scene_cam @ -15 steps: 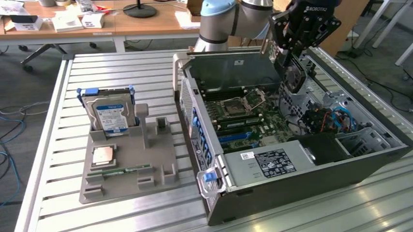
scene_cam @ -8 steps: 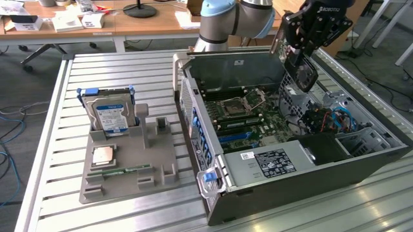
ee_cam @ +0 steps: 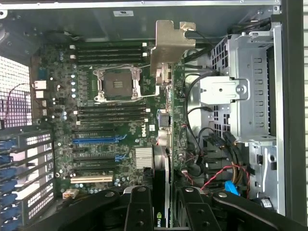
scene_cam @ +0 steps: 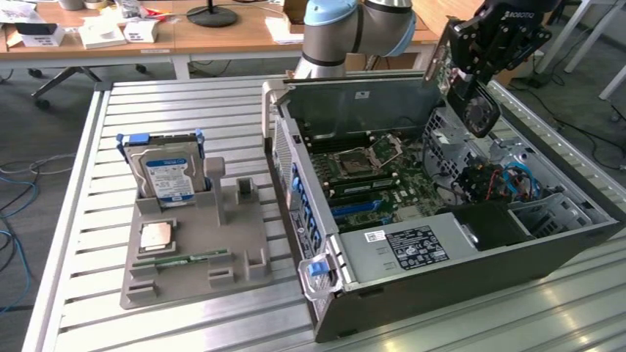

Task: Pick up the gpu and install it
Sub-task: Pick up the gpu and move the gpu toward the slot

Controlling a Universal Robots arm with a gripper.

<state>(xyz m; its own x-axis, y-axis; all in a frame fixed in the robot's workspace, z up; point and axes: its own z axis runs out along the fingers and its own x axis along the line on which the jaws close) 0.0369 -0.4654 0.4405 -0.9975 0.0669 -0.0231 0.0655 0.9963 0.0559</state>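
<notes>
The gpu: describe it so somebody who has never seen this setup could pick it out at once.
Start at the open computer case on the slatted metal table. Over it, towards the exterior view's right, the black gripper is shut on the gpu: a dark flat card with a round fan. The silver hard drive stands apart in the grey tray.

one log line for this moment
gripper: shut on gpu | gpu: held over motherboard of open computer case | install: not yet seated

The gripper (scene_cam: pixel 477 70), jaws clamped on the gpu (scene_cam: pixel 481 114), hangs above the open computer case (scene_cam: pixel 421 293).
</notes>
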